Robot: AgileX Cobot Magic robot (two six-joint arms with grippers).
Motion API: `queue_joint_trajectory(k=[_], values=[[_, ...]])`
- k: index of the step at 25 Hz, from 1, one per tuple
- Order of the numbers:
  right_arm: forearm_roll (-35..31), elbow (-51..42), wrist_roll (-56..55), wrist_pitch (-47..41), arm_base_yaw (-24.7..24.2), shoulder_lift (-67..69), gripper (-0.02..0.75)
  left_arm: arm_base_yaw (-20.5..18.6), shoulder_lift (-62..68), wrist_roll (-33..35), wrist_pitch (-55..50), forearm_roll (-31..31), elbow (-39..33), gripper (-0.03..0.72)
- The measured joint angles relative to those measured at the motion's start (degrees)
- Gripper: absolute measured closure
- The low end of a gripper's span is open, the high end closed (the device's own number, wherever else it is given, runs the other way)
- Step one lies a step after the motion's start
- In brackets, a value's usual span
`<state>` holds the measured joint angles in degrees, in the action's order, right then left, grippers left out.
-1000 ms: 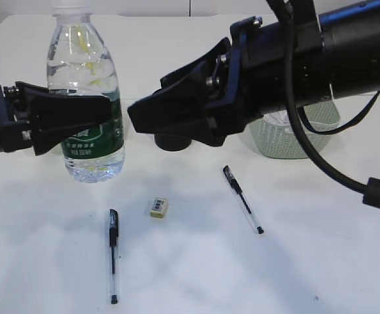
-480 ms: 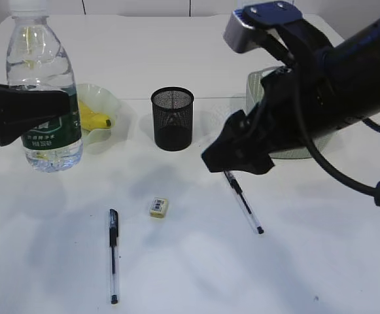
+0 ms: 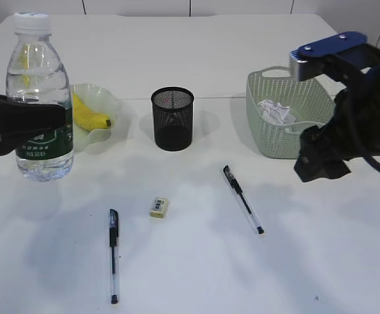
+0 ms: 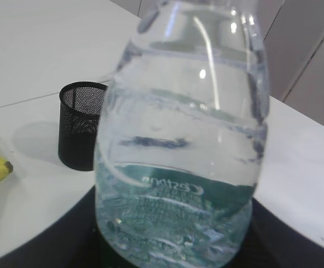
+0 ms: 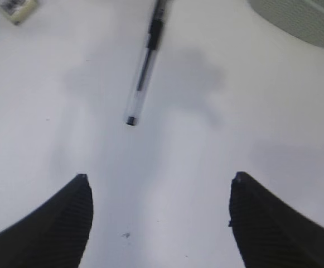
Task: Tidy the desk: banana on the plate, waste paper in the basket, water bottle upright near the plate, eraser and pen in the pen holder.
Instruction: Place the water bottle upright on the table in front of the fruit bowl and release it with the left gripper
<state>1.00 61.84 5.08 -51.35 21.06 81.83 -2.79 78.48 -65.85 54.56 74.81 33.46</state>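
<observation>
Nearest the camera, on the white table [image 3: 196, 275]: a clear-barrelled pen with a black cap [image 3: 113, 254], lying lengthwise at lower left. Just beyond and right of it, a small cream eraser [image 3: 159, 207], apart from both pens. Further right, a second pen [image 3: 242, 199], slanted, cap end towards the far side; seen again from the right wrist [image 5: 144, 65], with the eraser [image 5: 18, 9] at the top left corner there.

At right, above the table: the right gripper [image 5: 159, 215], jaws spread wide and holding nothing, its ribbed fingers [image 5: 50, 223] framing bare tabletop short of the pen's tip.

At left: the left gripper [image 3: 42, 121], clamped on the water bottle [image 3: 40, 104] around its green label, bottle upright with white cap on top. Its base is clear of the table. Bottle fills the left wrist view [image 4: 184, 139].

Just behind the bottle: a pale plate [image 3: 101, 104] with the banana [image 3: 88, 114] lying in it. Centre, further back: black mesh pen holder [image 3: 172, 118], upright. Far right: pale green basket [image 3: 275, 131] with crumpled waste paper [image 3: 276, 111] inside.
</observation>
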Motion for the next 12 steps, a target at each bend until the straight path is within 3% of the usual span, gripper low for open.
queue_joint_trajectory(k=[8,12], values=[[0.6,0.0,0.0,-0.9,-15.3,0.0,0.187,0.0,0.0,0.0,0.0,0.1,0.0,0.308],[1.5,0.0,-0.1,-3.0,-17.5,0.0,0.202,0.0,0.0,0.0,-2.3,0.1,0.0,0.308]])
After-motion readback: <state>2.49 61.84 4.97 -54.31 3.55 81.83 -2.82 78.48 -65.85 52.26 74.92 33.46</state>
